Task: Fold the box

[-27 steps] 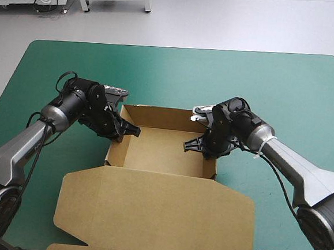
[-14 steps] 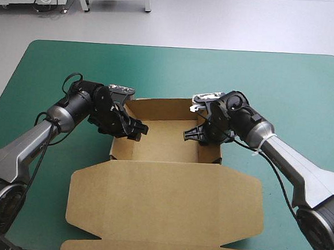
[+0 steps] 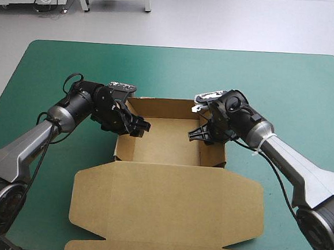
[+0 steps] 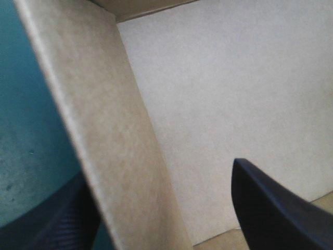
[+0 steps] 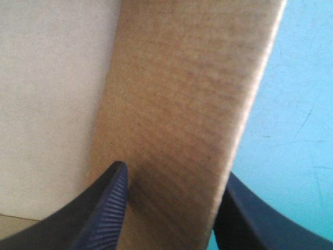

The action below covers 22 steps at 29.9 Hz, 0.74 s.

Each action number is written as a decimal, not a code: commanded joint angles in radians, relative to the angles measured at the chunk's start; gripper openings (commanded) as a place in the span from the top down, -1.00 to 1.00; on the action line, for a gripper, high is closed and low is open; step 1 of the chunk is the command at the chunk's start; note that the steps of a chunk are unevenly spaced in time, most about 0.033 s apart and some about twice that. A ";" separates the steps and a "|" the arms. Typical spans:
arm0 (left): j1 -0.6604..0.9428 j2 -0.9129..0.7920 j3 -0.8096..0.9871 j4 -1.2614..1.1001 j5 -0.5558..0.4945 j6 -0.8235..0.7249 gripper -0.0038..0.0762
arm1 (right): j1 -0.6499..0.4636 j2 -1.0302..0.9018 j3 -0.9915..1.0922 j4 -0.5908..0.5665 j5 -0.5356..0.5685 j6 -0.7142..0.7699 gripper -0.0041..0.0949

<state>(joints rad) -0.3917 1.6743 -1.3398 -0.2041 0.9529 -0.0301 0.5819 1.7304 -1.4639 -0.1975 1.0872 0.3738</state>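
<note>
**Operator:** State of each end effector?

**Technician:** Left gripper [image 3: 137,126]: fingers [image 4: 270,208] apart, straddling the box's left wall [image 4: 104,130], with one finger inside the tray and one outside. No clamping is visible. Right gripper [image 3: 200,133]: fingers [image 5: 104,208] also apart, one on each side of the box's right wall [image 5: 177,120], close to the board but not pinched together.

**Operator:** Location of the box?

**Technician:** The box [image 3: 165,148] rests on the teal-green cover [image 3: 285,88], which shows beyond the box's far, left and right sides. Each arm reaches in over the box's side wall nearest to it.

**Operator:** Progress?

**Technician:** Done, as judged: the far wall and both side walls are upright, forming an open tray. The lid [image 3: 166,212] lies flat on the near side of the tray. Probably remaining: seat or tuck the two side walls so that they hold unsupported, then withdraw both grippers. Whether the walls are already locked cannot be determined.

**Operator:** Inventory?

**Technician:** One box, comprising one tray and one lid. Three walls are plainly upright. Two grippers, two fingers each, four fingers in total.
</note>
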 commanded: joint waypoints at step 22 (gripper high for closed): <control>-0.005 -0.045 -0.348 0.158 0.214 0.022 -0.24 | 0.001 -0.053 -0.365 -0.194 0.100 -0.098 0.03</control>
<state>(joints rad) -0.3917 1.6743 -1.5853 -0.0907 1.1058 -0.0234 0.5823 1.7304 -1.7377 -0.2908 1.1485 0.3458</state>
